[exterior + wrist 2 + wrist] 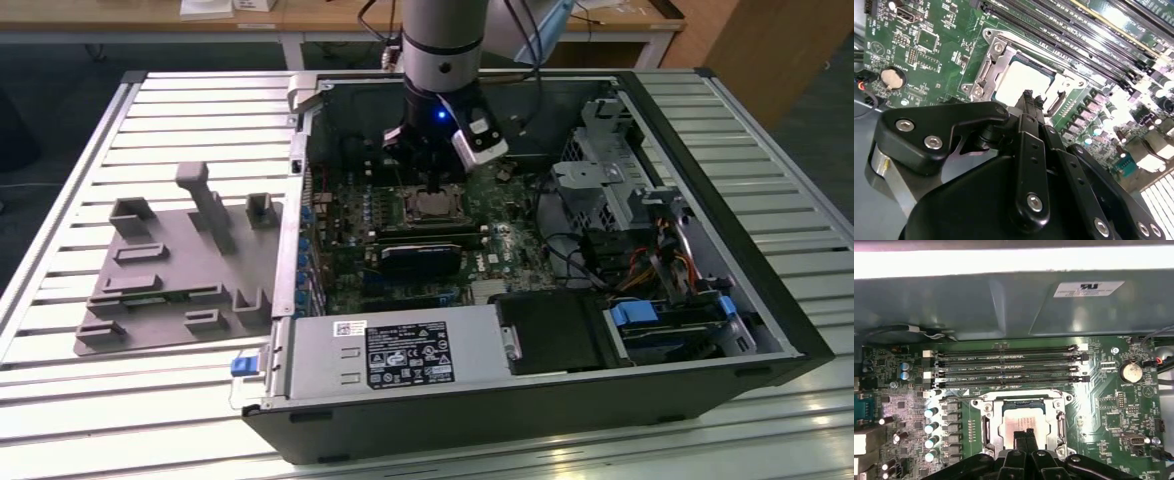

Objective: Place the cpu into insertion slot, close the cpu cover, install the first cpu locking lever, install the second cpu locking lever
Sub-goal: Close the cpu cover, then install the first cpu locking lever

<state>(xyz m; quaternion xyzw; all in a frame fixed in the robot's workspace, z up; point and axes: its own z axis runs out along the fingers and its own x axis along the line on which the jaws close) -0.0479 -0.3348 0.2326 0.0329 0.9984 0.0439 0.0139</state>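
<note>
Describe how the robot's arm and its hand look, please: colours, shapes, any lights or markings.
The arm is a silver-grey cylinder with a dark band. A small blue light glows near the wrist, beside a white box. The hand is matte black, built of rounded flat links with silver screw heads.

Your exterior view looks down from high up and a bit far back at the open computer case [534, 420] on the slatted surface [134, 425]; your two wrist views sit close over the green board [1084, 405], facing opposite ways; in both wrist views you see the cpu [1013, 425] and the gripper [1024, 436].
</note>
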